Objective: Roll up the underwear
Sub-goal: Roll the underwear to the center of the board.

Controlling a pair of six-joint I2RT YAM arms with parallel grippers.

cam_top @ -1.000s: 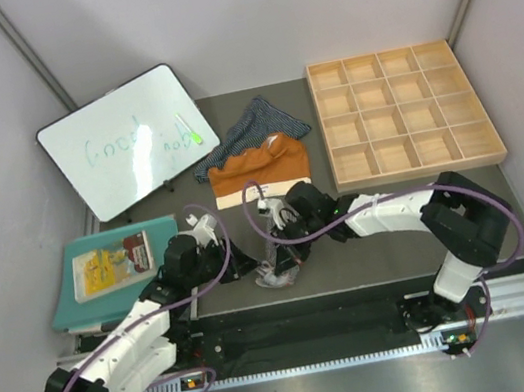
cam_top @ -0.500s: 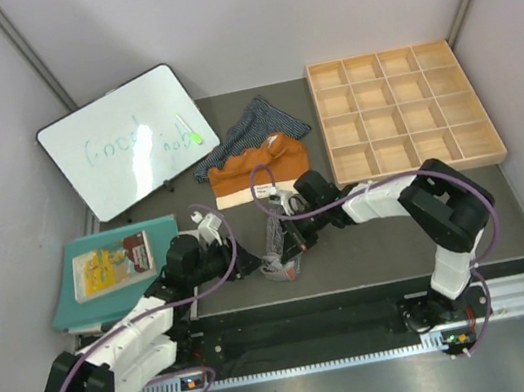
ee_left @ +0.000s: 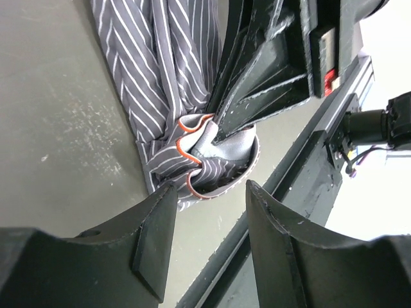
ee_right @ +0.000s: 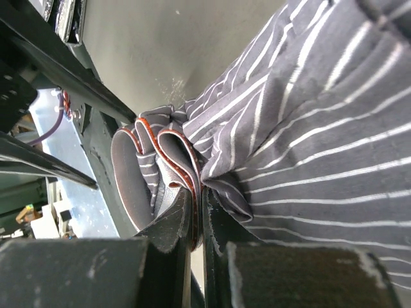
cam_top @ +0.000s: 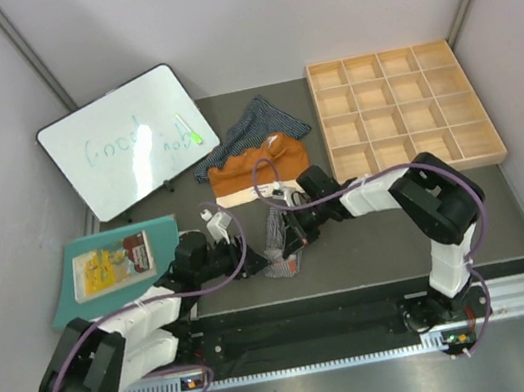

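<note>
**Top external view.** The grey pinstriped pair lies bunched at the near middle of the table, between the left gripper and the right gripper. The rust-orange pair and the dark navy pair lie farther back, touching each other and apart from both grippers. From this height you cannot read either gripper's jaws, and the arms cover part of the cloth.

**Left wrist view.** The left gripper stands parted and empty, just short of the folded end of the grey pinstriped pair. The right gripper pinches that end from the other side.

**Right wrist view.** The right gripper is clamped on the orange-trimmed hem of the grey pinstriped pair.

**Handling.** Treat the cloth as light, limp and easily creased. Expect a roll to slacken unless it is pinned. Take hold at the trimmed hem, where the layers look thickest.

**Limits.** Both wrist views cut off the garment's far end. You cannot tell how many layers the right gripper holds.
</note>
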